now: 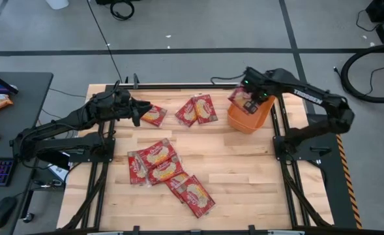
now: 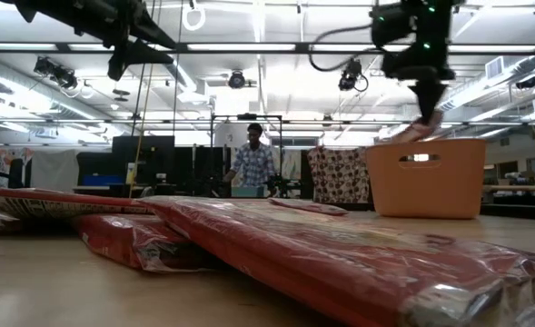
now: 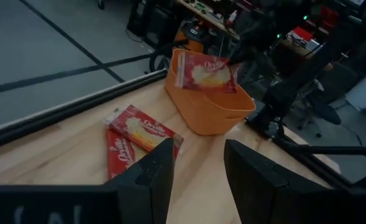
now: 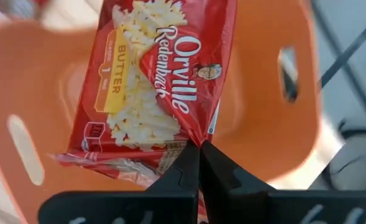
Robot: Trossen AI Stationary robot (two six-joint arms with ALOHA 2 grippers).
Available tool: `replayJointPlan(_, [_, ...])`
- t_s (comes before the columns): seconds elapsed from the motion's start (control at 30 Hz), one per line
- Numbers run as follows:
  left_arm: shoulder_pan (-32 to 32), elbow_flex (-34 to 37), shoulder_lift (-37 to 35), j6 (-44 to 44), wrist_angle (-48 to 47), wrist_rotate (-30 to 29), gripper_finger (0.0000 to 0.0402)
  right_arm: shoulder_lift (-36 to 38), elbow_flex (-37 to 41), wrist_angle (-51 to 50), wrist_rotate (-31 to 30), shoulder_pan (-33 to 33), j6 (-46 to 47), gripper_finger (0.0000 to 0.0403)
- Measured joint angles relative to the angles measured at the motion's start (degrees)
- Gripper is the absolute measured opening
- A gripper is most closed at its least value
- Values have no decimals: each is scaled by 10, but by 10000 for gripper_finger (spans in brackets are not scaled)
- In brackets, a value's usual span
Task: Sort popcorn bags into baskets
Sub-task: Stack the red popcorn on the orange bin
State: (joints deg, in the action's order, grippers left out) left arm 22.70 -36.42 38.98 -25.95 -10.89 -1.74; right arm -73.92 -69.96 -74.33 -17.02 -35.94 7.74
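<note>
Looking down on the wooden bench point(image 1: 244, 170), we see the right end effector point(image 1: 247, 99) poised over the orange basket point(image 1: 249, 117), which stands near the far right corner. Its fingers are pinched tight on the edge of one red Orville Redenbacher butter popcorn bag point(image 4: 151, 93), and that bag hangs above the basket's open mouth, its lower end about level with the rim in the low view; we cannot tell whether it touches the basket.

We see the left end effector point(image 1: 137, 109) near the far left part of the bench, raised above the surface in the low view, its fingers point(image 3: 155, 177) standing apart with nothing between them. Just beside it on the bench lies a single popcorn packet point(image 1: 154, 115).

Between that packet and the basket, we find a pair of packets point(image 1: 197, 109) lying side by side and overlapping slightly. Nearer the front of the bench, we see a cluster of packets point(image 1: 169, 171) overlapping one another in a loose diagonal run.

Beyond the bench, in the low view, we see a person point(image 2: 252, 163) standing in the room.
</note>
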Motion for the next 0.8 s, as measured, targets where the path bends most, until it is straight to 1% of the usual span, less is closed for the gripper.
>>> replayJointPlan(0.17, [0,0,0,11,3,0,146,26,75,14,57,-52,116,7])
replayJointPlan(0.3, [0,0,0,11,3,-2,146,25,114,53,78,-69,217,8])
replayJointPlan(0.4, [0,0,0,9,3,-2,146,20,128,55,98,-77,250,8])
replayJointPlan(0.5, [-1,0,0,-1,3,-1,146,23,136,51,90,-76,281,8])
replayJointPlan(0.6, [-1,0,0,-4,3,0,146,28,136,53,87,-81,335,8])
replayJointPlan(0.7, [-1,0,0,-4,3,0,146,27,136,50,126,-88,394,14])
replayJointPlan(0.8, [-1,0,0,-4,5,13,146,27,136,61,145,-87,424,34])
